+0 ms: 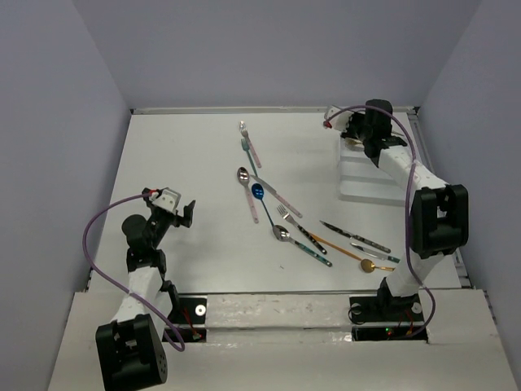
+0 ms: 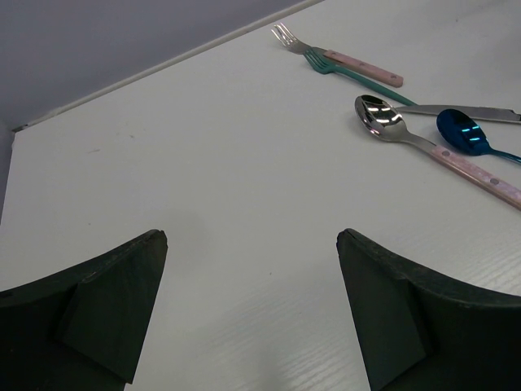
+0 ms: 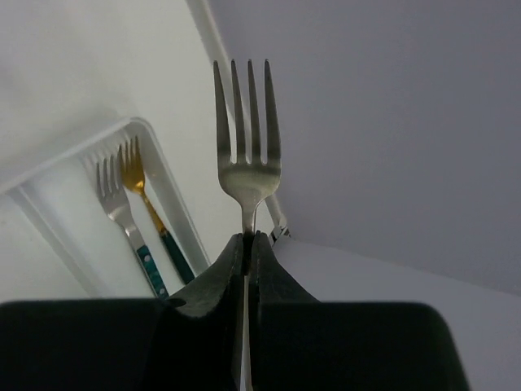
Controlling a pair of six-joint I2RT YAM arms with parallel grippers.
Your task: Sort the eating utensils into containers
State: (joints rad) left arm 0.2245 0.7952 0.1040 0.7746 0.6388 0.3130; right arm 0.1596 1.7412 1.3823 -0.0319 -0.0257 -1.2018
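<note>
Swallowing its handle — right end effector pinches fork; tray cropped.

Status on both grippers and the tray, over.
Right gripper shut on held fork, tines up, at white tray. Gold-headed fork and silver-headed fork share one compartment. Left gripper open, empty. Nothing seen in the way.

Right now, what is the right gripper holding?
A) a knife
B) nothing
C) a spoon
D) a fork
D: in the right wrist view the right gripper is shut on the neck of a silver fork, whose tines point away from it, with the white tray beyond.
</note>
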